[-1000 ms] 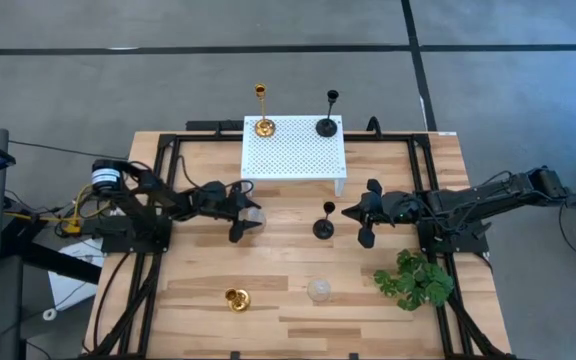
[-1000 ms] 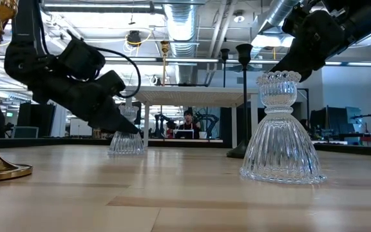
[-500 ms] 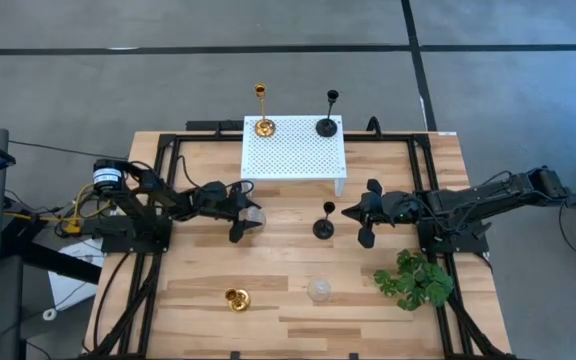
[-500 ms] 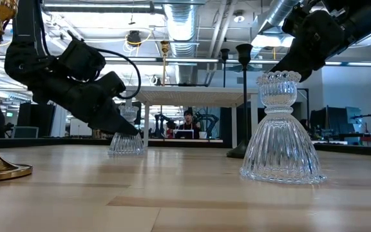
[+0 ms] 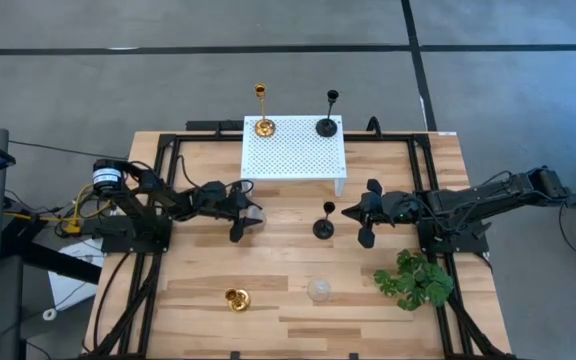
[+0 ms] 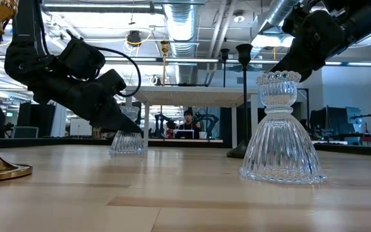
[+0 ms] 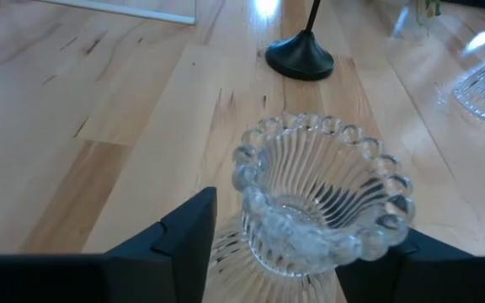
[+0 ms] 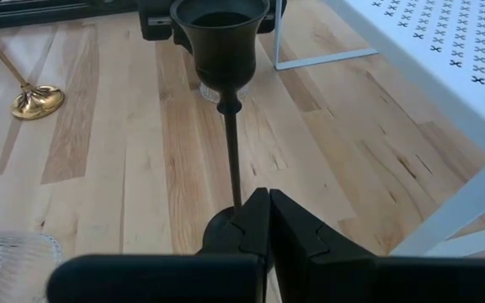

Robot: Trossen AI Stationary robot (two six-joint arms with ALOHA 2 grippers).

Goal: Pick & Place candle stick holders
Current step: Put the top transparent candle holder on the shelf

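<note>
The dark left arm is reaching in from nine o'clock toward the table's centre, its wrist tilting down, and the left gripper (image 5: 248, 216) is drawing its two black fingers (image 7: 188, 240) together, low to the tabletop. The dark right arm is stretching in from three o'clock, and the right gripper (image 5: 360, 223) is pressing its fingers together.
</note>
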